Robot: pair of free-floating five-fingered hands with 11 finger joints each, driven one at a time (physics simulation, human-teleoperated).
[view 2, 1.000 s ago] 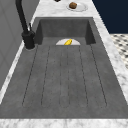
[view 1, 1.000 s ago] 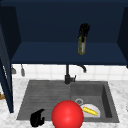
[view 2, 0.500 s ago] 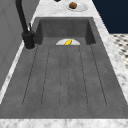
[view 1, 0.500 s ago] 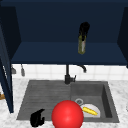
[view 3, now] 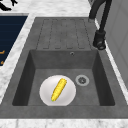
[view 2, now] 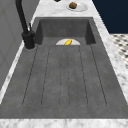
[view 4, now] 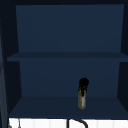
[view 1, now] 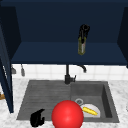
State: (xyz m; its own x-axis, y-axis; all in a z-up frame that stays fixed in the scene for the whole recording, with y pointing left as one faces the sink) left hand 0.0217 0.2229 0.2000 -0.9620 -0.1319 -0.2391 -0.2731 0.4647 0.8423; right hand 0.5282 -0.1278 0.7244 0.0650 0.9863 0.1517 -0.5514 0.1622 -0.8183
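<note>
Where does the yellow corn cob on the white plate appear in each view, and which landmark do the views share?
Front view: yellow corn cob lies on the white plate in the basin, lower right.
Left side view: cob at upper centre, in the far basin.
Right side view: cob at lower centre.
Upper view: not in it.
Shared landmark: black faucet.

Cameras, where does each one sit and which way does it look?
Front view: faces the sink from the front; left hand by a red ball, right hand gripping a bottle in the cabinet.
Left side view: looks along the sink from its left, over the draining board to the corn.
Right side view: looks from the right, corn nearest, left hand far off.
Upper view: faces the cabinet; right hand on the bottle.
Shared: side views, the corn; front and upper, the bottle.
</note>
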